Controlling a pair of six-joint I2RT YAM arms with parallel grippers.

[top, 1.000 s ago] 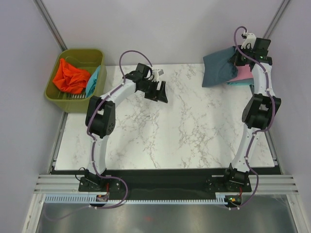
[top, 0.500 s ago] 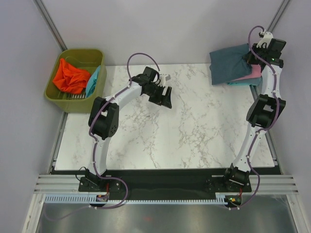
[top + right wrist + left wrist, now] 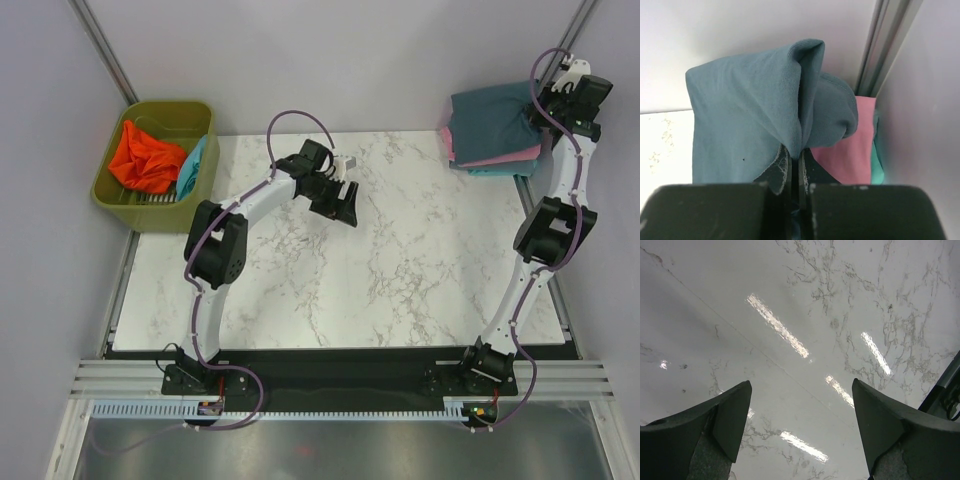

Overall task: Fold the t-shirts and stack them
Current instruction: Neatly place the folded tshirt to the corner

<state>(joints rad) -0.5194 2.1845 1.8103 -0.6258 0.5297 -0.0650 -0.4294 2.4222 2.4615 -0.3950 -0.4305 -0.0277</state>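
A folded slate blue-grey t-shirt (image 3: 492, 118) hangs from my right gripper (image 3: 548, 112) at the table's far right corner, over a pink t-shirt (image 3: 505, 157) and a teal t-shirt (image 3: 500, 171) stacked there. In the right wrist view my right gripper (image 3: 795, 156) is shut on a fold of the blue-grey shirt (image 3: 745, 115), with the pink shirt (image 3: 850, 155) and a teal edge (image 3: 878, 170) beneath. An orange-red t-shirt (image 3: 145, 160) and another teal shirt (image 3: 191, 166) lie in the bin. My left gripper (image 3: 347, 209) is open and empty above the bare marble (image 3: 805, 315).
An olive-green plastic bin (image 3: 190, 112) stands off the table's far left corner. A metal frame post (image 3: 885, 45) and a wall stand right behind the stack. The marble table (image 3: 340, 290) stretches between both arms.
My right gripper has carried the blue-grey shirt up and to the right, onto the pink and teal stack at the corner. My left gripper has drifted slightly right.
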